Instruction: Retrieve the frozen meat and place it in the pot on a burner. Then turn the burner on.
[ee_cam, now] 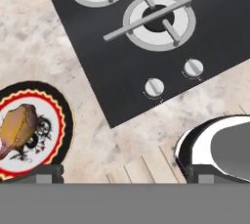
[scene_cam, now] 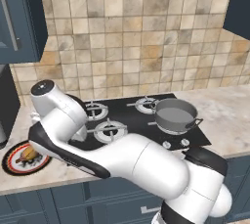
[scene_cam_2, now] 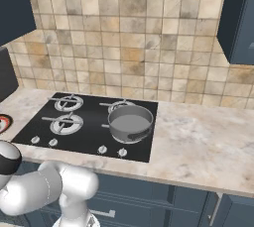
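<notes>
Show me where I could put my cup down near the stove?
The wide bare counter right of the stovetop is free. So is the strip between the stovetop and the plate. The plate holds the frozen meat; the pot fills one burner.

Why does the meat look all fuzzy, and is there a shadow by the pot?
In the hand view the frozen meat is soft and smeary on its plate; in the left base view it is tiny and blurry; in the right base view the pot casts only a faint dark patch on the stove.

The arm (scene_cam: 122, 154) rises from the lower right of the left base view, bends left, wrist at middle left.
</notes>
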